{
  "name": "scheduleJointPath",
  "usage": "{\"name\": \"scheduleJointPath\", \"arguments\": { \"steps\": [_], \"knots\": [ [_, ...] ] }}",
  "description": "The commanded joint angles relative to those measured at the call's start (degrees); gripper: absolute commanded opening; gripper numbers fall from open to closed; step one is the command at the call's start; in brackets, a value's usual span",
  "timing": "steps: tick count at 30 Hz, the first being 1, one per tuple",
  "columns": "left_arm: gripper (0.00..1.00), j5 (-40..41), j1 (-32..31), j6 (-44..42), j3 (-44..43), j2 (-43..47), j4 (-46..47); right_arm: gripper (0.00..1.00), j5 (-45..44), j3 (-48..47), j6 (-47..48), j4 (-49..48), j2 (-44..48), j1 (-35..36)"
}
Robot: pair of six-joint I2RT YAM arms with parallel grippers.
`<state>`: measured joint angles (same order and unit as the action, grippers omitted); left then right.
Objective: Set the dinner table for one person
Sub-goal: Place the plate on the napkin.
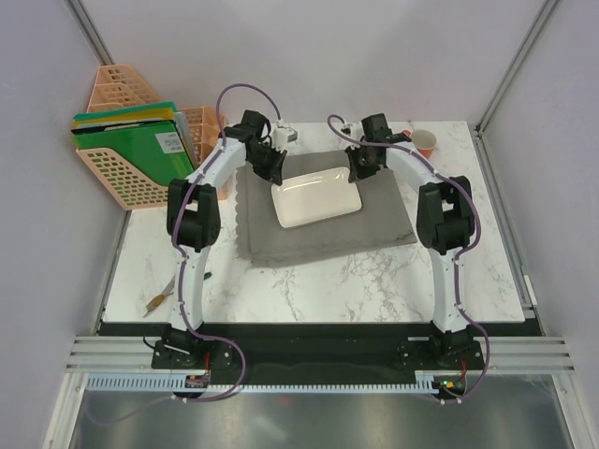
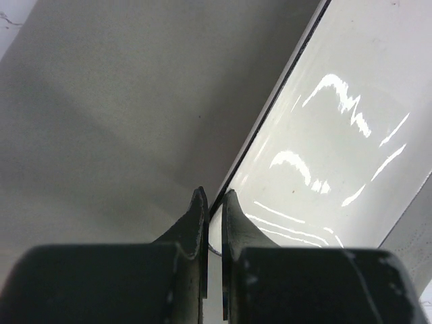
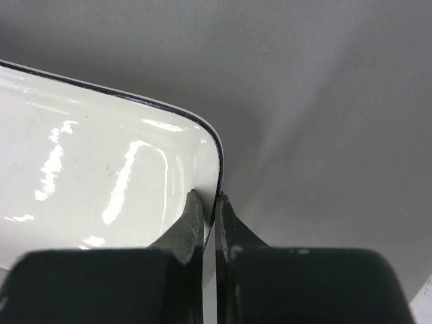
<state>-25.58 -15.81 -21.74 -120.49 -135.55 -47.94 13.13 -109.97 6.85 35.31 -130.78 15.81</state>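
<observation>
- Over the middle of the wide white marble-patterned counter with grey veins (image 1: 356,285), which carries everything else, the left tool (image 2: 212,196) is pinched almost shut on the thin left rim of the glossy white rectangular plate (image 1: 318,198). Only the fingertips bite, so the slick glaze could slide out of them if the arm tugs or tilts.
- The right tool (image 3: 208,197) is closed down just as tightly on the plate's rim, right at a rounded far corner. A corner offers little flat surface, so I judge this grip the likelier to twist off.
- Both arms hold one rigid plate. Any mismatch in their motion would lever the rim against one pair of fingers, and that side would drop.
- The plate lies over the grey scallop-edged fabric placemat (image 1: 328,238), askew to its edges. I cannot tell whether it rests on the mat or hangs just above it. If it rests, dragging it could ruck up the fabric or shift the mat across the counter.
- If let go as it lies, the plate would end up crooked and could crowd the space for cutlery beside it.
- The orange paper cup (image 1: 425,141) stands at the far right, near the right arm. A wide swing on pulling back could tip it.
- Small utensils (image 1: 161,299), too small to make out, lie near the left arm's lower link at the counter's near left. A low sweep could knock them off the edge.
</observation>
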Motion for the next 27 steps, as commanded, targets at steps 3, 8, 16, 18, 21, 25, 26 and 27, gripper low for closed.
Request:
{"name": "scheduleJointPath", "arguments": {
  "steps": [3, 8, 16, 18, 21, 25, 26, 27],
  "knots": [
    [0.02, 0.71, -1.32, 5.3, -3.62, 5.03, 6.9, 0.0, 2.6, 0.55, 2.64, 9.42, 5.88, 3.17],
    [0.02, 0.71, -1.33, 4.95, -3.79, 4.85, 6.02, 0.0, 3.31, 0.55, 2.9, 12.59, 6.94, 3.61],
    [0.02, 0.27, -1.33, 5.21, -3.7, 6.52, 5.67, 0.0, 3.75, 1.95, 2.55, 13.99, 10.89, 3.61],
    [0.02, -0.08, -1.32, 5.3, -2.92, 7.48, 5.49, 0.0, 3.93, 3.79, 2.29, 13.82, 13.53, 3.87],
    [0.02, -0.69, -1.41, 5.48, -0.03, 10.21, 5.4, 0.0, 4.1, 7.05, 1.15, 12.86, 17.22, 4.05],
    [0.02, -0.52, -1.94, 5.04, 3.67, 13.2, 5.49, 0.0, 4.54, 10.12, 0.36, 12.5, 20.21, 4.58],
    [0.02, -0.61, -1.94, 5.21, 4.29, 14.59, 5.58, 0.0, 4.71, 11.43, 0.18, 12.15, 21.69, 4.58],
    [0.02, -0.78, -2.11, 5.3, 5.43, 15.3, 5.75, 0.0, 4.63, 11.97, -0.08, 11.8, 22.4, 4.58]
  ]
}}
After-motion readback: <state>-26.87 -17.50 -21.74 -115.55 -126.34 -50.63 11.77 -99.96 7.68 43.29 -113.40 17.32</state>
